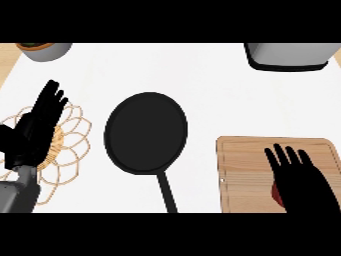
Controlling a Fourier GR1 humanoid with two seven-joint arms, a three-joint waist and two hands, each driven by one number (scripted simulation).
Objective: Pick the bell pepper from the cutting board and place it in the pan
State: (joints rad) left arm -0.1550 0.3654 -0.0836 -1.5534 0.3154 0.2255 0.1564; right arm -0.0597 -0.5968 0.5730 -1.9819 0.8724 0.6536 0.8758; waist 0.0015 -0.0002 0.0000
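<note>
The left hand [36, 125] rests open over a wire trivet [69, 145], fingers up, out of the way. Right of its fingers the pan [145, 132] lies on the table [202, 75], handle toward the robot. The right hand [300, 177], fingers straight, covers the bell pepper [275, 194] on the cutting board [239, 170], probably to grasp it; its axis cannot be told.

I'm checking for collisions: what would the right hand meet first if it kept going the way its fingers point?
The right hand points up the view across the cutting board. Past the board's far edge comes bare white counter, then probably the grey appliance, though heights are unclear.
</note>
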